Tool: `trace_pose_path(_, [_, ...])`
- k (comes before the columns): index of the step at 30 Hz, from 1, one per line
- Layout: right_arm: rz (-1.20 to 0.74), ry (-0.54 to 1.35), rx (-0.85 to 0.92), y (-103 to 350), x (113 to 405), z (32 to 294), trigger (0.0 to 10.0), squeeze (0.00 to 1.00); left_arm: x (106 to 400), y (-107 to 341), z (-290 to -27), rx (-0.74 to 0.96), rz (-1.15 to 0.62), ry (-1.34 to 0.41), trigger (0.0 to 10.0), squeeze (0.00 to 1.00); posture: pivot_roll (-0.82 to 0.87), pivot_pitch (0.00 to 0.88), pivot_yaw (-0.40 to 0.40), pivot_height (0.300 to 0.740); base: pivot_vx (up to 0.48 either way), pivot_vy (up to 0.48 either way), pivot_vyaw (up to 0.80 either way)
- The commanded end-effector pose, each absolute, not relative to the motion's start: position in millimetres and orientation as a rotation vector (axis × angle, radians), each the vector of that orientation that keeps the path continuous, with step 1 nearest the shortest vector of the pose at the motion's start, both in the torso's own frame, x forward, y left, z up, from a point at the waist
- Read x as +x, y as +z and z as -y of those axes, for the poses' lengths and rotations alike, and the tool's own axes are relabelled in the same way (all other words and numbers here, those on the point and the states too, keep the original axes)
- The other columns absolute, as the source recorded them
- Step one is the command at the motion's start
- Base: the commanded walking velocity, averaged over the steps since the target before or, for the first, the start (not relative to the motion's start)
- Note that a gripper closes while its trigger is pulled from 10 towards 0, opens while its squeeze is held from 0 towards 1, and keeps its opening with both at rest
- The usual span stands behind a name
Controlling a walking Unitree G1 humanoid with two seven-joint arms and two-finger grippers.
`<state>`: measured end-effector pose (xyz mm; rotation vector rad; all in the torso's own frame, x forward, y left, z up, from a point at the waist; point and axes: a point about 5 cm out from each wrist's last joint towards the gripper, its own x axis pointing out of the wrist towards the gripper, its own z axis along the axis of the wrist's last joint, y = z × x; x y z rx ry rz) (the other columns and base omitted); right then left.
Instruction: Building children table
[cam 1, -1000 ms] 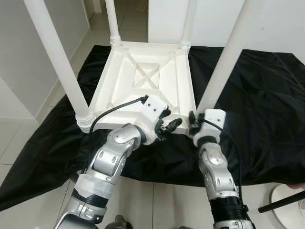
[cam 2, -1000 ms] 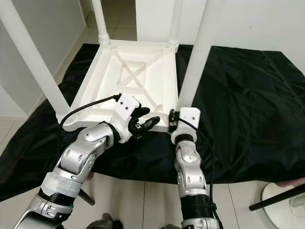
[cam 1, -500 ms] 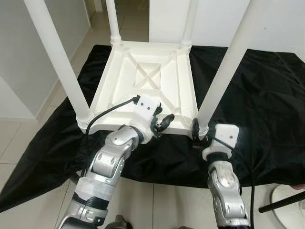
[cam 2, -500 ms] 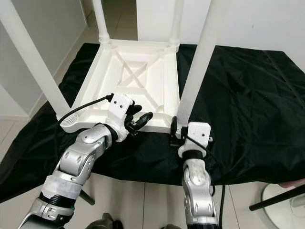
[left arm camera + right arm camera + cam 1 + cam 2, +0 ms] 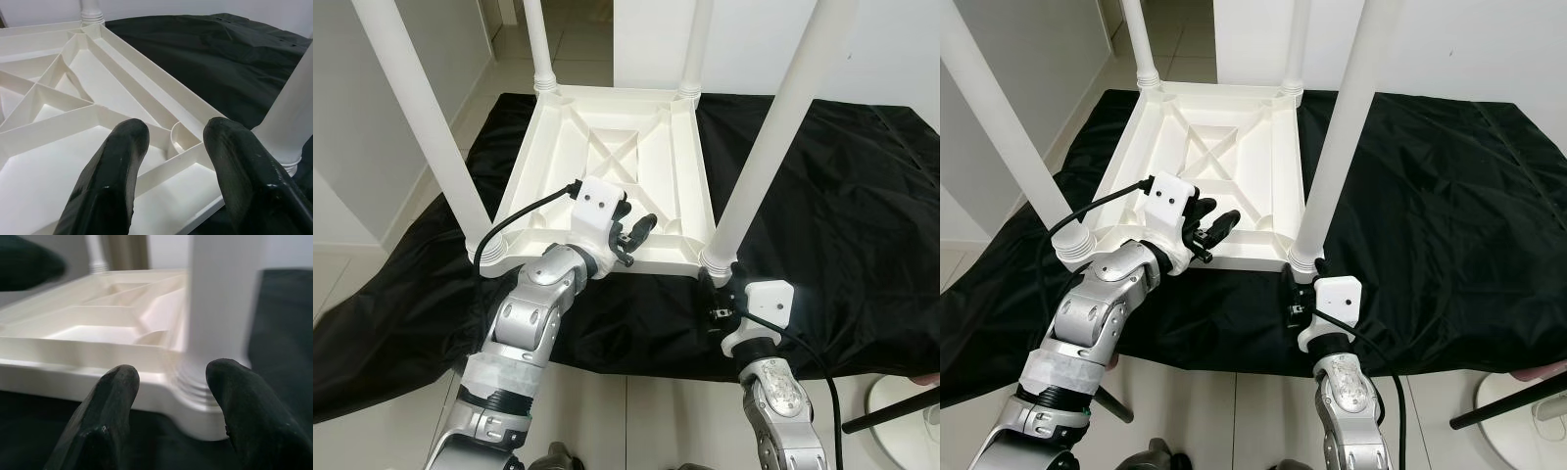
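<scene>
A white plastic children's table (image 5: 607,147) lies upside down on a black cloth (image 5: 842,196), its four legs pointing up. My left gripper (image 5: 636,233) hovers open over the near edge of the ribbed underside (image 5: 73,122), with nothing between its fingers (image 5: 112,181). My right gripper (image 5: 713,302) sits low over the cloth, just on my side of the near right leg (image 5: 773,137). It is open and points at that leg's base (image 5: 195,382) without touching it. The near left leg (image 5: 421,117) stands at the other front corner.
The two far legs (image 5: 536,39) (image 5: 697,44) rise at the back corners. A white wall (image 5: 352,147) runs along the left. Pale floor tiles (image 5: 636,421) lie between me and the cloth. A black rod (image 5: 891,411) and a white round base (image 5: 906,431) sit at the bottom right.
My right gripper has drawn back from the base of the near right leg toward me. My left gripper has moved a little forward and left over the table's near edge.
</scene>
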<state>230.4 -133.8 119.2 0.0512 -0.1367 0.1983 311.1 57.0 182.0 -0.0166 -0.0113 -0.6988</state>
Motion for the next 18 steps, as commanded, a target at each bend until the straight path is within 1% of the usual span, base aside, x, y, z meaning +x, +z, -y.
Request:
trace_pose_path(1, [0.132, 0.241, 0.097, 122, 232, 130, 10.0, 0.00, 312, 188, -57, -0.016, 0.022, -0.675, 10.0, 0.00, -0.04, 0.018, 0.043, 0.740, 0.000, 0.000, 0.00])
trace_pose_path(2, [0.132, 0.241, 0.097, 122, 232, 130, 10.0, 0.00, 312, 188, -57, -0.016, 0.022, -0.675, 10.0, 0.00, -0.04, 0.018, 0.043, 0.740, 0.000, 0.000, 0.00])
trace_pose_path(4, [0.116, 0.303, 0.169, 122, 235, 127, 10.0, 0.00, 305, 188, -53, -0.005, 0.032, -0.730, 10.0, 0.00, -0.04, 0.015, 0.044, 0.740, 0.000, 0.000, 0.00])
trace_pose_path(5, [0.116, 0.303, 0.169, 122, 235, 127, 10.0, 0.00, 305, 188, -53, -0.005, 0.032, -0.730, 10.0, 0.00, -0.04, 0.015, 0.044, 0.740, 0.000, 0.000, 0.00])
trace_pose_path(7, [0.103, 0.373, 0.247, 124, 240, 125, 10.0, 0.00, 295, 186, -47, 0.022, 0.041, -0.812, 10.0, 0.00, -0.03, 0.012, 0.043, 0.740, 0.000, 0.000, 0.00])
trace_pose_path(11, [0.103, 0.405, 0.263, 125, 243, 125, 10.0, 0.00, 289, 184, -45, 0.041, 0.039, -0.854, 10.0, 0.00, -0.02, 0.011, 0.043, 0.740, 0.000, 0.000, 0.00])
trace_pose_path(15, [0.116, 0.411, 0.241, 127, 247, 127, 10.0, 0.00, 286, 182, -44, 0.042, 0.031, -0.885, 10.0, 0.00, -0.02, 0.009, 0.042, 0.740, 0.000, 0.000, 0.00])
trace_pose_path(17, [0.129, 0.394, 0.232, 129, 253, 132, 10.0, 0.00, 275, 179, -38, 0.068, 0.023, -0.975, 10.0, 0.00, -0.02, 0.007, 0.043, 0.740, 0.000, 0.000, 0.00])
trace_pose_path(18, [0.129, 0.394, 0.232, 129, 253, 132, 10.0, 0.00, 275, 179, -38, 0.068, 0.023, -0.975, 10.0, 0.00, -0.02, 0.007, 0.043, 0.740, 0.000, 0.000, 0.00])
